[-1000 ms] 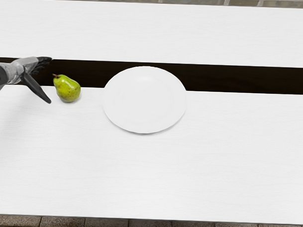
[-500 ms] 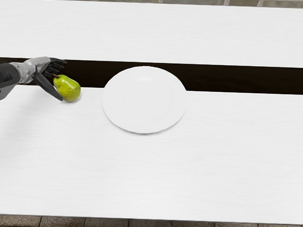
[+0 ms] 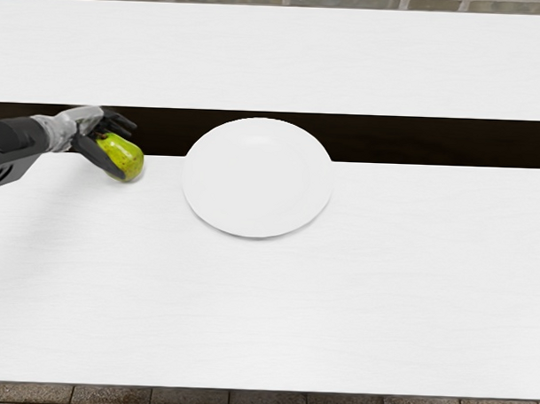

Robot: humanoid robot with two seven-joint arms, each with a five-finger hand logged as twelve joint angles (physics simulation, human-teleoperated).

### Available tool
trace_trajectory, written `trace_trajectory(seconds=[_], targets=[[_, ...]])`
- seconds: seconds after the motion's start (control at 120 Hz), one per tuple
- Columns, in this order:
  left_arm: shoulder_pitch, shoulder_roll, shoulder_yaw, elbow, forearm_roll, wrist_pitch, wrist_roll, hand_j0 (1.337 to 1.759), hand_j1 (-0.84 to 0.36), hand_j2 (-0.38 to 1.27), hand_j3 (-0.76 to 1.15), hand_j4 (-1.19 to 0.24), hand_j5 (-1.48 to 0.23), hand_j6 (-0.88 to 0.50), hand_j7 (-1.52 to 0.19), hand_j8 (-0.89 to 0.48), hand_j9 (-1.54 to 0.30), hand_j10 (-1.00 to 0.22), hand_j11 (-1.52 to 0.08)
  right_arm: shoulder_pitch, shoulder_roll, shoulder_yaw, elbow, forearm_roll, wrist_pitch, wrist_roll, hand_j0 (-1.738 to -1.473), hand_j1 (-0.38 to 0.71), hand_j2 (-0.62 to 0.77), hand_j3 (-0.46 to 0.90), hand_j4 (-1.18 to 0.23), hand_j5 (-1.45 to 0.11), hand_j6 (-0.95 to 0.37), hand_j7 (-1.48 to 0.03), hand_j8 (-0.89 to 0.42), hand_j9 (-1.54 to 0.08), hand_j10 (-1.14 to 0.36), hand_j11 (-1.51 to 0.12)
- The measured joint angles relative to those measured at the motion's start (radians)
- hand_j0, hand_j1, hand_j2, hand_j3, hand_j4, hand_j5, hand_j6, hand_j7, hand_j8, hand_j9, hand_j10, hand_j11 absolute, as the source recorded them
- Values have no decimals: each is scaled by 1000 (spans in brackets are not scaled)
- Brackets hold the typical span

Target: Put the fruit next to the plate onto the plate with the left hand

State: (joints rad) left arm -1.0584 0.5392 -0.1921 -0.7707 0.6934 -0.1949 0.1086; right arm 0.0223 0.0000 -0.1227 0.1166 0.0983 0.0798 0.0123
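From the head view, the only one there is, the left arm [image 3: 19, 142] comes in from the left edge, low over the white table [image 3: 267, 299]. Its left hand [image 3: 97, 134] is wrapped about the pear [image 3: 128, 160]. The dark thumb [image 3: 103, 153] lies slantwise across the side of the fruit nearer me, and the other fingers [image 3: 120, 123] curl over its far side. I'd call that a grasp on the pear, though how firm it is I can't say. The fruit looks to be resting on the table rather than lifted.

The pear sits at the far edge of the near table, right by the dark gap [image 3: 414, 140] that runs across the room. It lies on its side with the narrow end under the hand, pointing up and left. The fat green end points down and right, roughly toward the plate [image 3: 255, 210].

The plate is bare and lies to the right of the pear, near it but clearly apart, with a strip of table between them. So the move, as I judge it, is a lift and a short carry to the right, away from the arm's own side, then a set-down somewhere on the plate. With the fat end leading and the fruit round, it could roll once let go.

No right arm shows anywhere.
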Motion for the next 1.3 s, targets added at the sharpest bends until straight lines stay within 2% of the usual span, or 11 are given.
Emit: trace_trajectory(seconds=[0.117, 0.217, 0.433, 0.558, 0.683, 0.733, 0.85, 0.975, 1.083, 1.217, 1.3], targets=[[0, -1, 1, -13, 0, 0, 14, 1658, -110, 80, 0, -389, -501, -389, -501, -383, -501, -388, -501, 0, 0, 0, 0, 0, 0, 0, -1658, -349, 0, 0, 0, 0, -1, 0, 0, 0, 0, 0], [0, -1, -1, -21, 2, 0, 24, 1658, -152, 89, 0, -434, -554, -435, -553, -340, -554, -434, -553, 0, 0, 0, 0, 0, 0, 0, -1658, -349, 0, 0, 0, 0, 0, 0, 0, 0, 0, 0], [-2, -1, -3, -28, 5, 0, 40, 1658, -198, 96, 1, -475, -647, -381, -624, -300, -624, -393, -615, 0, 0, 0, 0, 0, 0, 0, -1658, -349, 0, 0, 0, 0, 0, 0, -1, 0, -1, 0], [0, -3, -1, -29, 4, 1, 50, 1658, -217, 135, 1, -492, -660, -343, -638, -294, -640, -401, -625, 0, 0, 0, 0, 1, 0, 0, -1658, -349, 0, 0, 0, 0, 0, 0, -1, 0, -1, 0], [-1, -4, 2, -28, 5, 0, 57, 1658, -251, 196, 1, -488, -690, -318, -681, -226, -662, -424, -633, 0, 0, 0, 0, 1, 0, 0, -1658, -349, 0, 0, 0, 0, 0, 0, -1, 0, -1, 0], [0, -4, 1, -28, 5, -2, 60, 1659, -279, 295, 1, -462, -725, -307, -713, -217, -682, -406, -647, 0, 0, 0, 0, 1, 0, 0, -1658, -349, 0, 0, 0, 0, 0, 0, -1, 0, -1, 0], [-2, -5, 4, -28, 6, -3, 67, 1659, -465, 767, 1, -376, -777, -258, -750, -189, -714, -424, -676, 0, 0, 0, 0, 1, 0, 0, -1658, -349, 0, 0, 0, 0, 0, 0, -1, 0, -1, 0], [-9, -5, 11, -28, 4, -5, 69, 1658, -422, 586, 1, -351, -805, -217, -759, -184, -724, -450, -680, 0, 0, 0, 0, 1, 0, 0, -1658, -349, 0, 0, 0, 0, 0, 0, -1, 0, -1, 0], [-24, -5, 18, -30, -1, -7, 70, 1657, -348, 469, 0, -379, -827, -249, -776, -201, -739, -471, -697, 0, 0, 0, 0, 1, 0, 0, -1658, -349, 0, 0, 0, 0, 0, 0, 0, 0, -1, 0], [-44, -4, 20, -35, -7, -5, 69, 1658, -270, 458, 0, -455, -784, -356, -754, -321, -733, -565, -709, 0, 0, 0, 0, 0, 0, 0, -1658, -349, 0, 0, 0, 0, 0, 0, 0, 0, 0, 0], [-53, -4, 20, -37, -12, -4, 69, 1658, -241, 416, 0, -481, -764, -381, -746, -346, -731, -583, -712, 0, 0, 0, 0, 0, 0, 0, -1658, -349, 0, 0, 0, 0, 0, 0, 0, 0, 0, 0]])
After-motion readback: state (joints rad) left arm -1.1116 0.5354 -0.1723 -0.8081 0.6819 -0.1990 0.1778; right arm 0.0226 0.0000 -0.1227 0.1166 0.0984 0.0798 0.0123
